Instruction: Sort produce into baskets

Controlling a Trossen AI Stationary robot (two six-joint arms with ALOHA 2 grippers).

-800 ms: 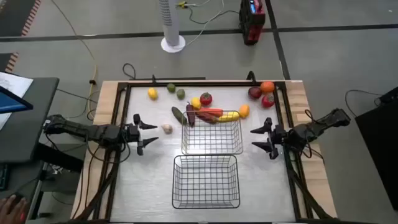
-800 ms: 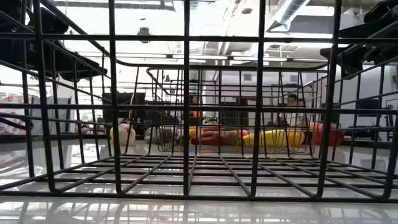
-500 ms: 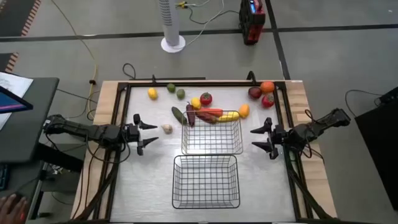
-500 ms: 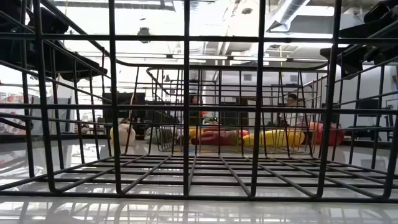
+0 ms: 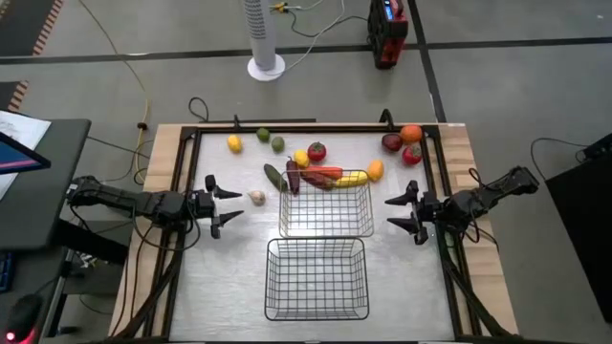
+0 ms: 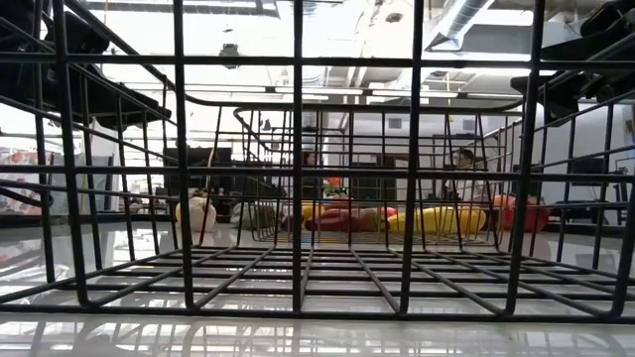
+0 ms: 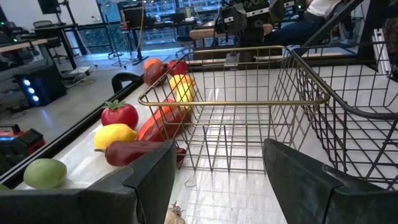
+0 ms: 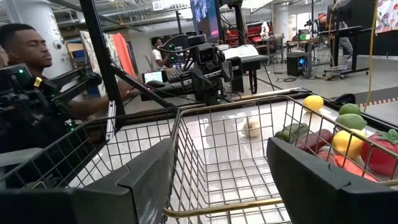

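Two black wire baskets stand mid-table: a far one and a near one. Produce lies loose on the table along the far side: lemon, limes, tomato, cucumber, garlic, red peppers, corn, orange, apples. My left gripper is open and empty at the table's left, beside the garlic. My right gripper is open and empty at the table's right, beside the far basket.
A raised black frame runs around the table top. A person sits beyond the table's left side in the right wrist view. Bare table lies between my right gripper and the baskets.
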